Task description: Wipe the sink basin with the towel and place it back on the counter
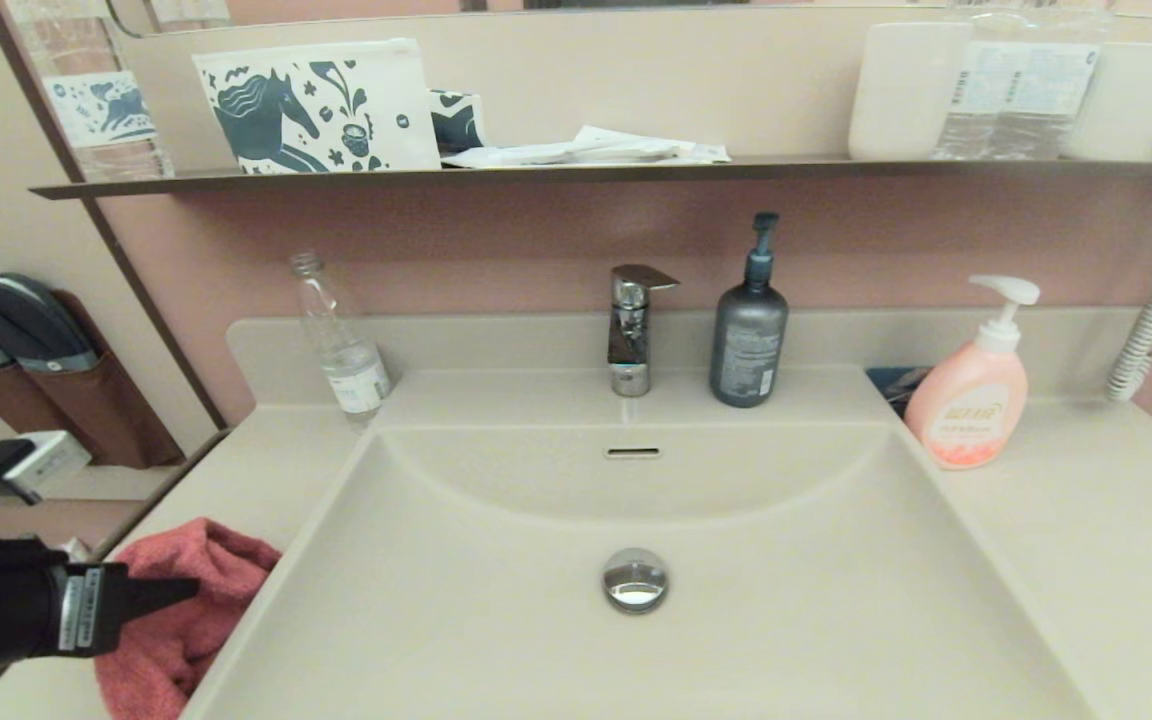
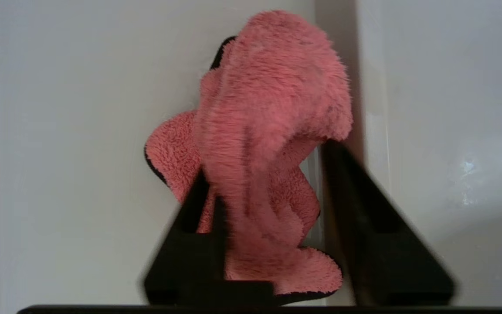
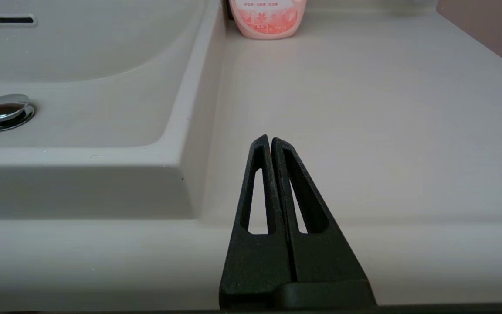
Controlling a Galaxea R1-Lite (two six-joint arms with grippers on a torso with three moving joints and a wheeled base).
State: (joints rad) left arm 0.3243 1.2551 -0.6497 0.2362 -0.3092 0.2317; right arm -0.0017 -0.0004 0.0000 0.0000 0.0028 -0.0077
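Observation:
The coral-pink towel (image 1: pixel 186 610) lies bunched on the counter (image 1: pixel 1086 500) just left of the sink basin (image 1: pixel 786 560), at the front left corner. My left gripper (image 1: pixel 181 590) hovers over it. In the left wrist view the towel (image 2: pixel 273 109) rises in a fuzzy heap between the two spread fingers of the left gripper (image 2: pixel 266 161), which is open. The basin holds a chrome drain plug (image 1: pixel 635 578) and an overflow slot (image 1: pixel 633 452). My right gripper (image 3: pixel 269 138) is shut and empty, low over the counter (image 3: pixel 364 109) right of the basin (image 3: pixel 81 65); it does not show in the head view.
A chrome faucet (image 1: pixel 633 330), a dark pump bottle (image 1: pixel 748 330) and a clear plastic bottle (image 1: pixel 341 345) stand along the back edge. A pink soap pump bottle (image 1: pixel 971 390) stands at the back right. A dark shelf (image 1: pixel 576 172) with pouches and cups runs above.

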